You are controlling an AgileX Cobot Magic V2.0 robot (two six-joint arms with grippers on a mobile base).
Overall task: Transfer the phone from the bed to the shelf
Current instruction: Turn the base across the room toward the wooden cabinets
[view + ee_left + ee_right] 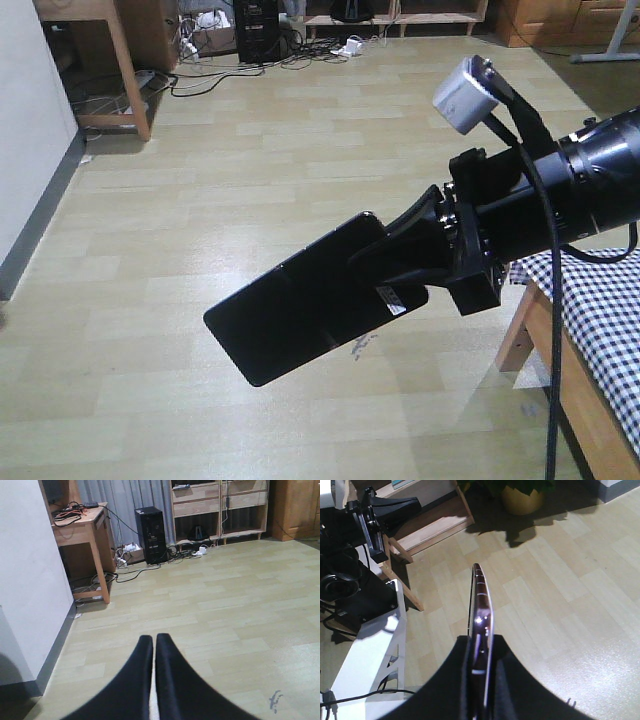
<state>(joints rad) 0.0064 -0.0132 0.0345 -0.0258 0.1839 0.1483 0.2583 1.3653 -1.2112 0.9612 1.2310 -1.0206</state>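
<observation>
Phone (290,315): looked stiff, slick, breakable; flat faces suited pinching.
Right gripper (378,258): clamped the phone's near end.
Left gripper (153,647): pressed together, empty.

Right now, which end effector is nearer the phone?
Right. The right end effector is clamped on the phone, holding it in the air. The left end effector is shut on nothing, with no phone in its wrist view.

Gripping phone (290,310) by one end with right gripper (385,255), arm (590,190) stretched out, tilted slightly downward. Holding left gripper (153,647) closed, fingers (137,680) touching, aimed forward, nearly level.
</observation>
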